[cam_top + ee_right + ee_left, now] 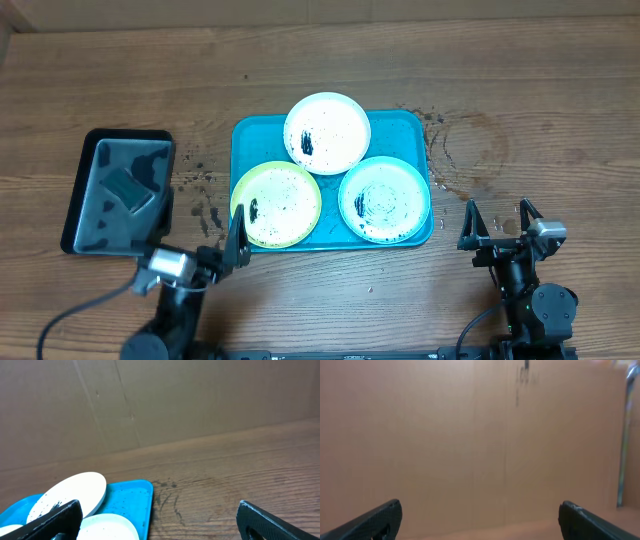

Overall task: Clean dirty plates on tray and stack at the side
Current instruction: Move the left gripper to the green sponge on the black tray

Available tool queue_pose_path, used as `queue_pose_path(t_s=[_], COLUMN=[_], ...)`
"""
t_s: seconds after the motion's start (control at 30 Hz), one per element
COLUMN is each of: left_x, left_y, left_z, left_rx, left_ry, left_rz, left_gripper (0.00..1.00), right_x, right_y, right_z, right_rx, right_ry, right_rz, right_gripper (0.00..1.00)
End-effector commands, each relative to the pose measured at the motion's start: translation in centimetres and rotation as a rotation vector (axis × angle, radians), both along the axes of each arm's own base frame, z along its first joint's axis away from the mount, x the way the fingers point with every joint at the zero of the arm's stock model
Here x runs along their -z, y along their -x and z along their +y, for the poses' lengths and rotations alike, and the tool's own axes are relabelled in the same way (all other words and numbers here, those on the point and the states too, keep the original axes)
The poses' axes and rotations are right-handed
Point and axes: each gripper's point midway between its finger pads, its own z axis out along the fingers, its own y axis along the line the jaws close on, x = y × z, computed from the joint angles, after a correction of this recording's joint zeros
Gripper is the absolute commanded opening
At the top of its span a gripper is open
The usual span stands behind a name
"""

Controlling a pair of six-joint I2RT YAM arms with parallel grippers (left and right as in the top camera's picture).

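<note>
Left gripper [228, 250] and right gripper [498, 216] stand open, empty; we find the left nearer, just lower-left of the green plate [277, 203].

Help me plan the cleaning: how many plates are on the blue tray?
3. The white plate at the tray's far middle, the yellow-green plate near left, the teal-rimmed plate near right. None seems hidden under another.
</note>
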Motion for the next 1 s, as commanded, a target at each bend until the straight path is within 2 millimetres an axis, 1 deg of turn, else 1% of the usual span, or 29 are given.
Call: queue_pose_path(t_s=[0.0, 0.1, 0.17, 0.23, 0.3, 0.4, 0.43, 0.47, 0.5, 0.57, 0.6, 0.67, 0.7, 0.73, 0.77, 0.87, 0.9, 0.97], left_x=[-2.5, -2.6, -2.1, -1.7, -0.9, 0.1, 0.4, 0.8, 1.4, 2.3, 2.6, 3.6, 4.1, 4.6, 5.3, 8.1, 9.1, 11.0], left_y=[-2.0, -5.3, -7.5, -9.2, -11.3, -13.3, -14.2, -14.9, -16.0, -17.1, -17.5, -18.3, -18.8, -19.1, -19.3, -19.7, -19.7, -19.6], left_z=[0.4, 0.3, 0.2, 0.2, 0.0, -0.1, 0.5, 1.5, 3.6, 6.3, 7.4, 10.5, 12.3, 13.6, 15.3, 18.8, 19.5, 20.1], left_rx=[-0.054, -0.049, -0.044, -0.038, -0.028, -0.019, -0.056, -0.111, -0.219, -0.315, -0.337, -0.383, -0.413, -0.437, -0.467, -0.53, -0.545, -0.552], left_ry=[-0.065, -0.082, -0.099, -0.11, -0.118, -0.146, -0.14, -0.109, -0.053, 0.025, 0.063, 0.16, 0.198, 0.225, 0.272, 0.384, 0.414, 0.451], left_rz=[0.102, 0.322, 0.488, 0.627, 0.782, 0.871, 0.905, 0.941, 1.007, 1.095, 1.131, 1.212, 1.234, 1.246, 1.262, 1.308, 1.33, 1.384], left_gripper=[1.0, 0.99, 1.0, 1.0, 1.0, 1.0, 1.0, 1.0, 1.0, 1.0, 1.0, 1.0, 1.0, 1.0, 1.0, 1.0, 1.0, 1.0], right_x=[0.1, 0.1, 0.1, 0.1, 0.1, 0.1, 0.1, 0.1, 0.1, 0.1, 0.1, 0.1, 0.1, 0.1, 0.1, 0.1, 0.1, 0.1], right_y=[0.0, 0.0, 0.0, 0.0, 0.0, 0.0, 0.0, 0.0, 0.0, 0.0, 0.0, 0.0, 0.0, 0.0, 0.0, 0.0, 0.0, 0.0], right_z=[0.0, 0.0, 0.0, 0.0, 0.0, 0.0, 0.0, 0.0, 0.0, 0.0, 0.0, 0.0, 0.0, 0.0, 0.0, 0.0, 0.0, 0.0], right_rx=[0.001, 0.001, 0.001, 0.001, 0.001, 0.001, 0.001, 0.001, 0.001, 0.001, 0.001, 0.001, 0.001, 0.001, 0.001, 0.001, 0.001, 0.001], right_ry=[0.007, 0.007, 0.007, 0.007, 0.007, 0.007, 0.007, 0.007, 0.007, 0.007, 0.007, 0.007, 0.007, 0.007, 0.007, 0.007, 0.007, 0.007], right_rz=[-0.008, -0.008, -0.007, -0.008, -0.008, -0.008, -0.008, -0.008, -0.008, -0.008, -0.008, -0.008, -0.007, -0.008, -0.008, -0.008, -0.008, -0.008], right_gripper=[1.0, 1.0, 1.0, 1.0, 1.0, 1.0, 1.0, 1.0, 1.0, 1.0, 1.0, 1.0, 1.0, 1.0, 1.0, 1.0, 1.0, 1.0])
